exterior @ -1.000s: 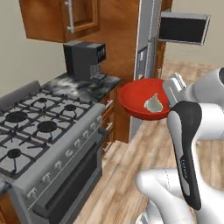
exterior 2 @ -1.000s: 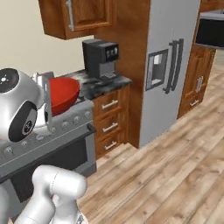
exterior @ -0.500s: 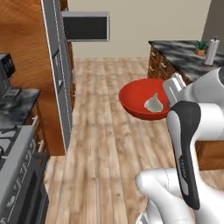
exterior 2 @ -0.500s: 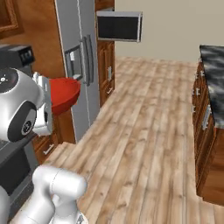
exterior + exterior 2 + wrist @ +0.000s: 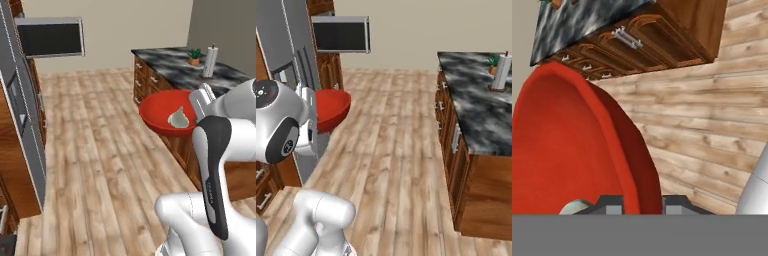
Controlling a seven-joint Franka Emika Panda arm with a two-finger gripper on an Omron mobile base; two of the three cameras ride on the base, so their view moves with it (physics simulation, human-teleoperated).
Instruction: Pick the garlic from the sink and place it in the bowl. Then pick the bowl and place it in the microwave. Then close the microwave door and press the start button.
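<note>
A tall grey refrigerator (image 5: 22, 125) stands at the far left of the left base view, with the wide silver-framed microwave door (image 5: 50, 37) and its dark window just beyond it toward the cream back wall. To the right of the refrigerator, pale wood plank flooring (image 5: 100, 145) runs across the room. Farther right, the wide, shallow, glossy red round bowl (image 5: 167, 112) is carried above that floor, well apart from the refrigerator and just in front of the brown wooden cabinets of a marbled grey counter (image 5: 190, 72). The small off-white garlic bulb (image 5: 178, 119) with its pointed tip lies inside the bowl, on the side nearest the arm. The white arm's two-finger gripper (image 5: 201, 103) clamps the bowl's right rim; in the hand view the thin red wall passes between the two dark fingertips (image 5: 610, 205), one inside the bowl and one outside, the jaws only narrowly apart. Farthest from the refrigerator, on the counter's back end, a small green potted plant (image 5: 194, 56) sits beside an upright white roll on a holder (image 5: 210, 61). In the right base view the bowl (image 5: 331, 110) hangs close to the refrigerator (image 5: 288, 60).
</note>
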